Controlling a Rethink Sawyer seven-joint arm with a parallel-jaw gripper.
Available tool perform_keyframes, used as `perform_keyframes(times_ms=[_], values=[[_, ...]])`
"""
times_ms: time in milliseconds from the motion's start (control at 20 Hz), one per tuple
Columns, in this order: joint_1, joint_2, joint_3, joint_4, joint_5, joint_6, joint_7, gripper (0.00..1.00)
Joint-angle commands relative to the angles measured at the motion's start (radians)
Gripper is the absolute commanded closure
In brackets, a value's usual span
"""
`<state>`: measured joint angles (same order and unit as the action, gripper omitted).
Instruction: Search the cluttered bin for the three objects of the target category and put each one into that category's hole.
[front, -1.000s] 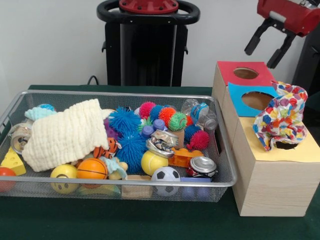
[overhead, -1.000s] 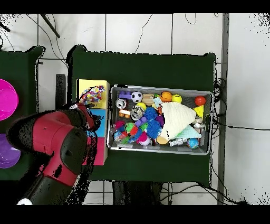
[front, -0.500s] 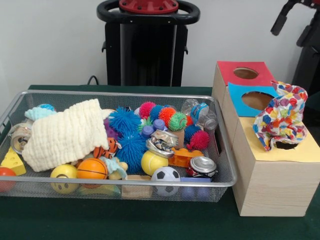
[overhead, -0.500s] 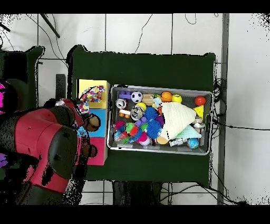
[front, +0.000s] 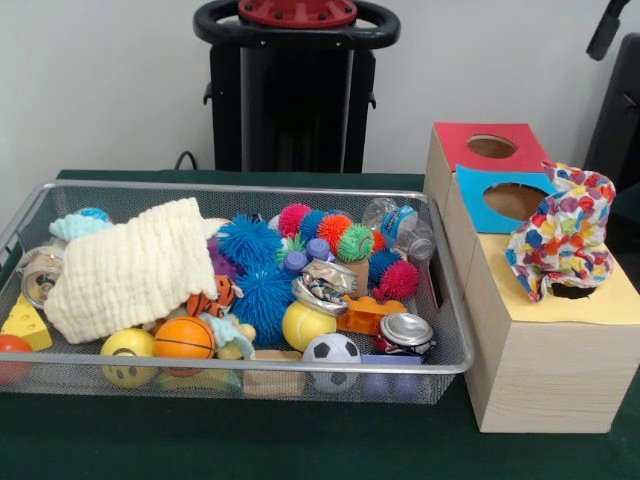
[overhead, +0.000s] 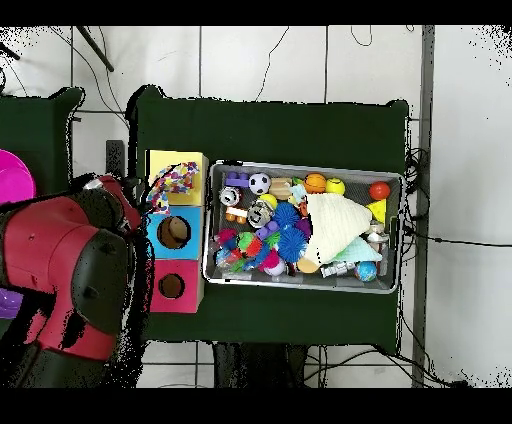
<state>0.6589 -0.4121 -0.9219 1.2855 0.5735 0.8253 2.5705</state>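
One white cloth with coloured patches (front: 562, 240) sits bunched on the yellow panel (front: 610, 300) of the nearest pale wood box. It covers most of the round hole (front: 572, 291). In the overhead view the cloth (overhead: 175, 181) lies on the same yellow panel (overhead: 165, 160). Only a dark piece of my gripper (front: 608, 30) shows at the top right edge, high above the boxes and apart from the cloth. The red arm (overhead: 70, 270) is off the table's side. The wire mesh bin (front: 240, 186) holds many toys. No other patterned cloth shows in it.
The bin holds a cream waffle cloth (front: 130, 265), a mint-green cloth (front: 75, 227), spiky balls (front: 250, 245), cans (front: 405, 332) and small balls (front: 330, 350). The blue-panelled hole (front: 515, 200) and the red-panelled hole (front: 492, 146) stand behind the yellow one. The robot's pedestal (front: 297, 90) stands behind the bin.
The arm has risen and drawn away from the boxes, leaving only a tip at the front view's top right. The patterned cloth stays on the yellow panel. The blue and red holes are uncovered in the overhead view.
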Motion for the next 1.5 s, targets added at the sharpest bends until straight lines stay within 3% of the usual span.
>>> perform_keyframes(times_ms=[50,850,1500], values=[[-0.052,0.078,0.136,-0.030,0.045,0.034,0.277,0.00],[-0.059,0.203,0.101,-0.055,0.076,-0.027,0.324,0.00],[-0.054,0.241,0.102,-0.041,0.105,-0.069,0.327,0.00]])
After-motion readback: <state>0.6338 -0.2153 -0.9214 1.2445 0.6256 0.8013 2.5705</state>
